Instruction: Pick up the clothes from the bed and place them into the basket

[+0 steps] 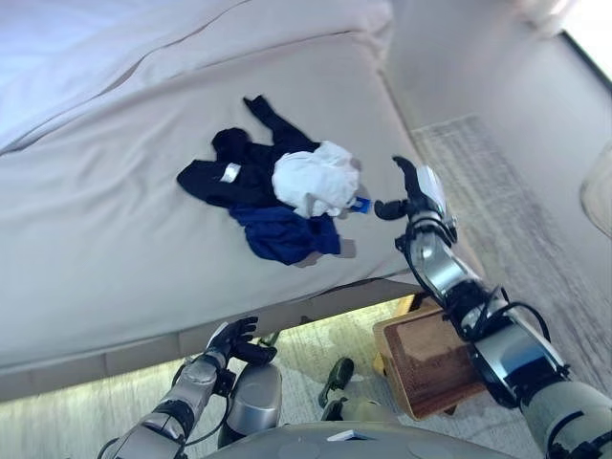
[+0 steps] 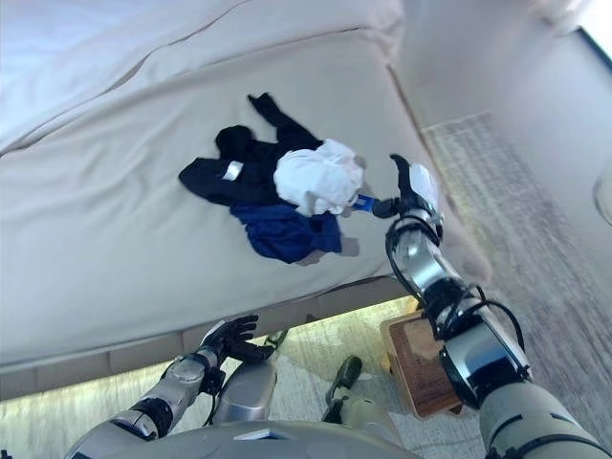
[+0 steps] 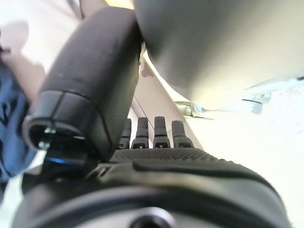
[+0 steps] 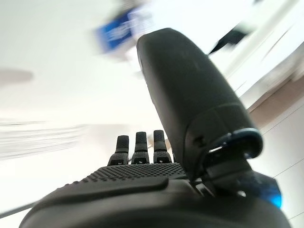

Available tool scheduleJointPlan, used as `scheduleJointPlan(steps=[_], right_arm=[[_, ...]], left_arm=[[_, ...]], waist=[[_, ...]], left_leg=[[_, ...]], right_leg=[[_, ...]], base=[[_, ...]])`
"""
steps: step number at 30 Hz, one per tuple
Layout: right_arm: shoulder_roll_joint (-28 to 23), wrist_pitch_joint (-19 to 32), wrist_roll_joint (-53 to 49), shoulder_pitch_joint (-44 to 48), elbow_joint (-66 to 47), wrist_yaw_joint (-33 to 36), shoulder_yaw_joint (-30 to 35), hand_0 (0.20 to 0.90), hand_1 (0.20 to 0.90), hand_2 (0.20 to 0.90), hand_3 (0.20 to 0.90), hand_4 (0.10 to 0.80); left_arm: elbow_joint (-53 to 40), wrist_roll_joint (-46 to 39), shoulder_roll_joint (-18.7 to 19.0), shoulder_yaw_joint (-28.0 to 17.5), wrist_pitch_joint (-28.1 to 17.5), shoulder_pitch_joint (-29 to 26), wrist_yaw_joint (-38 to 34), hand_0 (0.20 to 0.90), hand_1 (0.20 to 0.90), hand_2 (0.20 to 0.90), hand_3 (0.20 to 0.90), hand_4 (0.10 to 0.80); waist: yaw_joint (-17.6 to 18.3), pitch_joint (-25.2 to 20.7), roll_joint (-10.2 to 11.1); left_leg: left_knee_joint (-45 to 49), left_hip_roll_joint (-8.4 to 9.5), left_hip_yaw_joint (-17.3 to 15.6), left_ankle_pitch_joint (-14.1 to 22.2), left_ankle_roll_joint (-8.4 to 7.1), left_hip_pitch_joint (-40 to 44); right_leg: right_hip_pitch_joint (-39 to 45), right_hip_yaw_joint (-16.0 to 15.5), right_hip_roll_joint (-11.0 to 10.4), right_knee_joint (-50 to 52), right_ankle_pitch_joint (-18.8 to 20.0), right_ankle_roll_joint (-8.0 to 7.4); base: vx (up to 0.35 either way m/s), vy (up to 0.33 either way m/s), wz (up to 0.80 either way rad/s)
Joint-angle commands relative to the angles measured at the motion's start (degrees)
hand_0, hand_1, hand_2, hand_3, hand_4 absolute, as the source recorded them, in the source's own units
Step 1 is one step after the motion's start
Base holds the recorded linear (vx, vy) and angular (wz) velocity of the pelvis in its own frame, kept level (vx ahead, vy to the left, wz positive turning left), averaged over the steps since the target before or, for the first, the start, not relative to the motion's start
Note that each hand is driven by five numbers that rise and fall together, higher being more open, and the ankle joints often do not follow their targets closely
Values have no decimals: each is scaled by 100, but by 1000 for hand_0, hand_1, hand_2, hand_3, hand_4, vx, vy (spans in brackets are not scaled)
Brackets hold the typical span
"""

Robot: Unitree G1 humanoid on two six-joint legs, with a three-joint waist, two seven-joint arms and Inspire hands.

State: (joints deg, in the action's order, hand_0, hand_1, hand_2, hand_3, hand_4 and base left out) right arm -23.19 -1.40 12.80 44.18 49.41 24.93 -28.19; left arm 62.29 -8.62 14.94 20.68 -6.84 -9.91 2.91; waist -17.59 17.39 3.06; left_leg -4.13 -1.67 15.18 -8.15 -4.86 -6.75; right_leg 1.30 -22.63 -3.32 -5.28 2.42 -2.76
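We are keeping our left robot hand (image 1: 234, 337) low by the bed (image 1: 86, 239) edge, fingers relaxed and empty. Our right robot hand (image 1: 411, 196) is hovering spread wide just beside the clothes (image 1: 277, 186), which are lying heaped mid-bed, probably lining up a grab.

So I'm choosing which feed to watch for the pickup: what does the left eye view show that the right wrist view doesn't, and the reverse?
Of the two, only the left eye view shows the whole pile on the bed: black garment, white garment, blue garment, plus the wooden basket on the floor and the low left hand. Of the two, only the right wrist view shows the straight fingers from behind. Both show the right hand, open, holding nothing.
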Motion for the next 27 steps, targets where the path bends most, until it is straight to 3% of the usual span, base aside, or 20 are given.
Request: scheduleJointPlan(steps=[1, 10, 17, 19, 20, 21, 22, 24, 26, 27], right_arm=[[-231, 13, 432, 1014, -173, 47, -211, 900, 900, 900, 900, 800], [-87, -603, 311, 2033, 1053, -516, -469, 900, 900, 900, 900, 800], [-133, -1740, -219, 2650, 2208, -1595, -646, 900, 900, 900, 900, 800], [-177, -2115, -382, 2788, 2401, -1912, -700, 900, 900, 900, 900, 800], [-211, -2168, -486, 2845, 2467, -1961, -729, 592, 592, 592, 540, 440], [-247, -2150, -607, 2895, 2491, -1885, -751, 498, 498, 498, 431, 331], [-288, -2034, -808, 2964, 2474, -1614, -778, 300, 300, 300, 200, 100], [-330, -1590, -1118, 3084, 2312, -878, -728, 300, 300, 300, 200, 100], [-402, -851, -1067, 3233, 1819, 359, -592, 300, 300, 300, 200, 100], [-441, -809, -1036, 3253, 1637, 512, -561, 300, 300, 300, 200, 100]], left_arm=[[279, -41, 230, 613, 37, 360, -81, 900, 900, 900, 900, 800], [-74, -377, 529, 508, -141, 46, 21, 900, 900, 900, 900, 800], [-413, -569, 667, 316, -276, 0, -33, 900, 900, 900, 900, 800], [-508, -640, 702, 255, -265, 45, -28, 900, 900, 900, 900, 800], [-542, -636, 722, 220, -257, 70, -22, 900, 900, 900, 900, 800], [-576, -630, 744, 191, -242, 89, -16, 900, 900, 900, 900, 800], [-607, -635, 772, 181, -230, 106, -25, 900, 900, 900, 900, 800], [-677, -674, 827, 155, -196, 130, -49, 900, 900, 900, 900, 800], [-735, -635, 877, 111, -183, 176, -90, 900, 900, 900, 900, 800], [-750, -622, 886, 105, -186, 179, -105, 900, 900, 900, 900, 800]], waist=[[-260, 271, 185], [-819, 837, 223], [-1167, 1240, 199], [-1229, 1240, 230], [-1246, 1240, 232], [-1254, 1240, 233], [-1255, 1240, 240], [-1236, 1240, 270], [-1187, 1240, 335], [-1166, 1240, 347]], left_leg=[[375, 369, -46, 617, 489, -31], [942, 495, 154, 665, 464, -779], [1010, 488, 266, 536, 461, -1274], [1163, 457, 281, 728, 444, -1425], [1221, 453, 295, 746, 446, -1486], [1261, 450, 309, 758, 447, -1536], [1298, 445, 328, 771, 444, -1582], [1298, 422, 329, 788, 437, -1589], [1243, 390, 314, 814, 424, -1514], [1253, 431, 319, 651, 439, -1611]], right_leg=[[-239, 372, -412, 941, -272, -107], [-501, 58, -592, 1215, -239, -157], [-933, -179, -657, 1448, -197, -228], [-1103, -163, -654, 1600, -332, -259], [-1168, -178, -657, 1641, -330, -258], [-1217, -184, -656, 1668, -327, -259], [-1260, -176, -638, 1684, -319, -262], [-1271, -141, -594, 1668, -297, -278], [-1248, -83, -538, 1637, -271, -293], [-1316, -139, -563, 1595, -123, -262]], base=[[25, 54, 24], [-14, 16, 23], [-40, -7, 9], [34, -29, -1], [0, 0, 0], [0, 0, 0], [5, -38, -1], [-4, -68, 1], [-54, -48, 0], [-94, -2, -5]])
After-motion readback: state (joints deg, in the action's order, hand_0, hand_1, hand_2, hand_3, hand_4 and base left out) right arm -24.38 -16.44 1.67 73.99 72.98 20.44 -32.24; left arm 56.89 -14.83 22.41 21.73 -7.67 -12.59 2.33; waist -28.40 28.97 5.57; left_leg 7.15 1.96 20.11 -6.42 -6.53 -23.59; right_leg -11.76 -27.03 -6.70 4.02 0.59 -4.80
